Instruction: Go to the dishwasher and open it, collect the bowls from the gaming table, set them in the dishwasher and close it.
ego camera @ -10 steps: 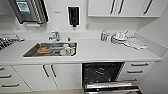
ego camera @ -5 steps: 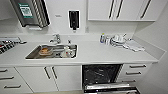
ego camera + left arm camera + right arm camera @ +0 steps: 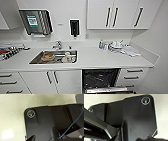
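Two wrist cameras give me dark robot plate over pale speckled floor, so I cannot tell whether either pincer is wide or narrow. From the head camera I face a white kitchen counter (image 3: 100, 58) with a steel sink (image 3: 53, 57) at left. The dishwasher (image 3: 100, 79) sits below the counter, right of centre, near me: its door is dropped open, showing a dark interior. I judge the opening step done; backing away cleanly should keep my base off that lowered door.
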